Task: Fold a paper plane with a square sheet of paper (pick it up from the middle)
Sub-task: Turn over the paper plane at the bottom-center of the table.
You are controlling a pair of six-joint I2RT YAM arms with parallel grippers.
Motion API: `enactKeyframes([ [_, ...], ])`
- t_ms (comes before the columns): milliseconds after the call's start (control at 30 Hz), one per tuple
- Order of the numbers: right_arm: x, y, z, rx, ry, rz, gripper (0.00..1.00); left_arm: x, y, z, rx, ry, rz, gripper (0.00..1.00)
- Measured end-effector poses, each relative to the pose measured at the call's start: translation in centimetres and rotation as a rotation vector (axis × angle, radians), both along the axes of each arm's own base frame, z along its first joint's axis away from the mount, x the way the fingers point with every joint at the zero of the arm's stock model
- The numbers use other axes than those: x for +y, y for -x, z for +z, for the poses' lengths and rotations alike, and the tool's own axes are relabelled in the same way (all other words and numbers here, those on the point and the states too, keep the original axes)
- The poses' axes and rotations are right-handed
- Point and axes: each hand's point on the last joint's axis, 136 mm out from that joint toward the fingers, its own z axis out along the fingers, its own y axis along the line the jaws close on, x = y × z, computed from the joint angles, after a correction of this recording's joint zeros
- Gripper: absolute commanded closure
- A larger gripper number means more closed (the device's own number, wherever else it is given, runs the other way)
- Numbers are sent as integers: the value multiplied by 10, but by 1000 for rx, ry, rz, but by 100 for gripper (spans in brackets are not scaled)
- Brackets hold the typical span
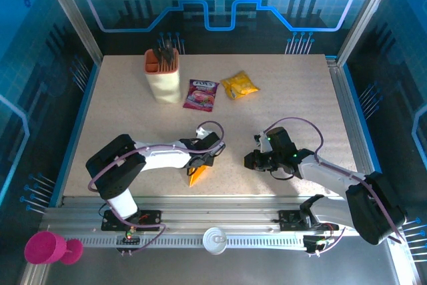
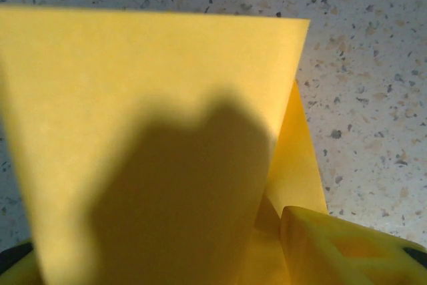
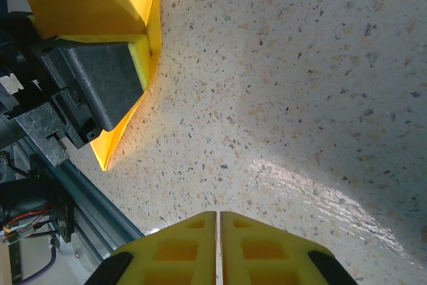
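1. Paper: the orange-yellow sheet of paper [image 1: 195, 177] lies creased near the front edge of the table [image 1: 280, 98], left of centre; one flap stands up at the left gripper [image 1: 203, 160].
2. Left gripper: jaws spread either side of that flap; one yellow finger [image 2: 347, 251] sits just beside it.
3. Right gripper [image 1: 252, 159]: jaws pressed together, holding nothing; low over the table, apart from the paper.

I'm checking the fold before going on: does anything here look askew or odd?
The square sheet of paper is not lying flat. By the near edge of the table, at the left gripper, one flap stands up from the crease, while a pointed corner aims at that edge. Nothing else stands out.
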Motion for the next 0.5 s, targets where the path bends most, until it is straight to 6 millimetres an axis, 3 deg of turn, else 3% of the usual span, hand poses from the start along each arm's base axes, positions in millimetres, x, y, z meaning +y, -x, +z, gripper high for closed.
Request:
enactKeyframes([
  [500,-3,-1,3,-6,16,-5,89,-7,-1,4,-19,72,16,39],
])
